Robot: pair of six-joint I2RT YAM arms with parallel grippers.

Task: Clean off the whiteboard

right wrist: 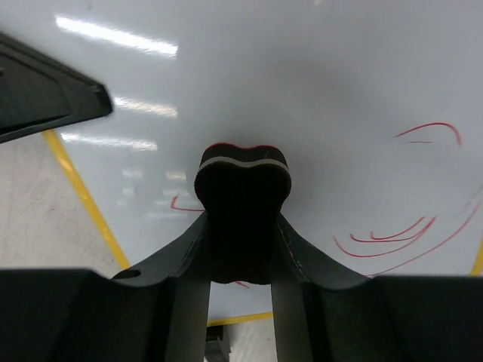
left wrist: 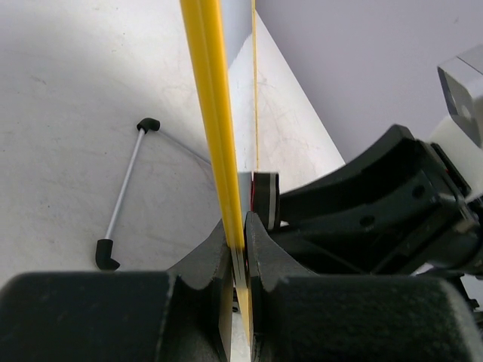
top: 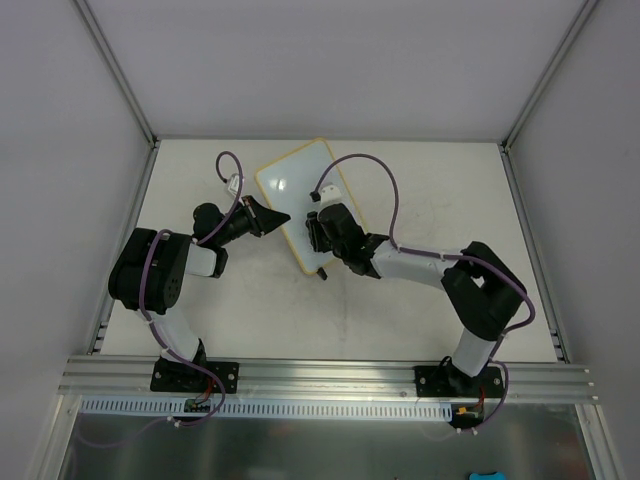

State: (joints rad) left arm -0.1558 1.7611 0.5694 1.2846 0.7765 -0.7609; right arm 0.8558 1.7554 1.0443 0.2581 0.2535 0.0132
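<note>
**Step in hand:** wiping, judged partly complete.

- **Whiteboard:** The whiteboard [top: 292, 195] is held tilted over the middle of the worktop [top: 450, 190], with its writing face turned toward the right arm. Whether its near edge rests on the worktop cannot be told.
- **Left arm:** The left tool [top: 283, 218] is clamped on the board's yellow rim at the left edge and steadies it. The arm is folded, with the forearm running right toward the board.
- **Right arm:** The right tool [top: 313, 232] is clamped on a dark eraser [right wrist: 243, 185], which appears pressed against the board face. The arm reaches left from a bent elbow.
- **Marks:** In the right wrist view, red marker strokes [right wrist: 392, 241] lie to the right of the eraser. A short stroke lies just to its left.

**Next move, as judged:** slide the eraser across those strokes with steady contact. The left tool must hold firm, otherwise the board may pivot.
</note>
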